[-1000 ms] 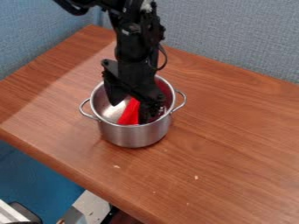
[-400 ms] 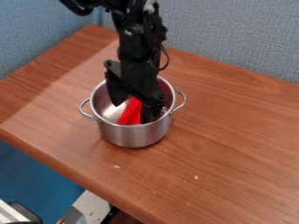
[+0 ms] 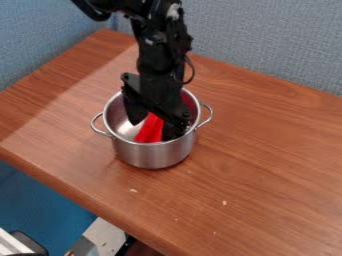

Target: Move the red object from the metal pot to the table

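Note:
The metal pot (image 3: 150, 150) stands on the table (image 3: 254, 190), left of its middle, shiny with a loop handle on each side. Inside it the red object (image 3: 150, 128) leans tilted against the wall. My black gripper (image 3: 155, 118) points straight down into the pot with its fingers spread wide on either side of the red bar. The jaws are open. The fingertips are partly hidden by the pot's rim, so contact with the bar cannot be made out.
The wooden tabletop runs wide to the right and front of the pot, with a rounded front edge (image 3: 80, 190). A blue wall (image 3: 267, 40) stands behind. The black arm (image 3: 154, 40) rises above the pot.
The arm has shifted very slightly to the right; the gripper stays open inside the pot and the red bar has not moved.

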`<state>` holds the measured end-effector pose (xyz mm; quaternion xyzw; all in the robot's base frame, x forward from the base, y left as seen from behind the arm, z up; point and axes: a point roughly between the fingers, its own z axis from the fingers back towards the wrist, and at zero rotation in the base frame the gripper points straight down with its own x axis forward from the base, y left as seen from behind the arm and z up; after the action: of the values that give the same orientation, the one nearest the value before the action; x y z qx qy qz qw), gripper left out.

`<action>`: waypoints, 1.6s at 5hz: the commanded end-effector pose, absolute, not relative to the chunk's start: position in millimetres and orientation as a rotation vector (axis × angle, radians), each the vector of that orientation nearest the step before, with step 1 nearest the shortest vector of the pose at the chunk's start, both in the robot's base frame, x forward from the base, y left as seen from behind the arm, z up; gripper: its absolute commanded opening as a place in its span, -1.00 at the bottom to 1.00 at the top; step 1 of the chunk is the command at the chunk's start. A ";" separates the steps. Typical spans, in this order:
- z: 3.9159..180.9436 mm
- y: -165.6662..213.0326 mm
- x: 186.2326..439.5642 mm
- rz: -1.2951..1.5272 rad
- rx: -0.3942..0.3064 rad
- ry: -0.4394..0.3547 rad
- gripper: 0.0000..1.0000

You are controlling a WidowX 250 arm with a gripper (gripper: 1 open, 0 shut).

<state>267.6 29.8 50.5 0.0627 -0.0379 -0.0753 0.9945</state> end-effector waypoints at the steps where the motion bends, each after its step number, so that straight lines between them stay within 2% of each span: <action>1: 55.5 36.0 274.5 -0.131 0.127 -0.091 1.00; 2: 52.4 35.0 274.0 -0.137 0.121 -0.074 -1.00; 3: 54.7 32.7 274.0 -0.144 0.113 -0.073 -1.00; 4: 69.2 27.2 276.1 -0.154 0.084 -0.100 -1.00; 5: 90.8 22.0 278.1 -0.164 0.053 -0.146 -1.00; 6: 128.4 11.2 277.2 -0.182 0.030 -0.226 -1.00; 7: 146.4 5.1 281.9 -0.182 -0.004 -0.255 -1.00; 8: 133.7 9.6 280.7 -0.190 0.028 -0.247 -1.00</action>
<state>278.2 10.5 123.4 0.0094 -0.1030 -0.0913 0.9904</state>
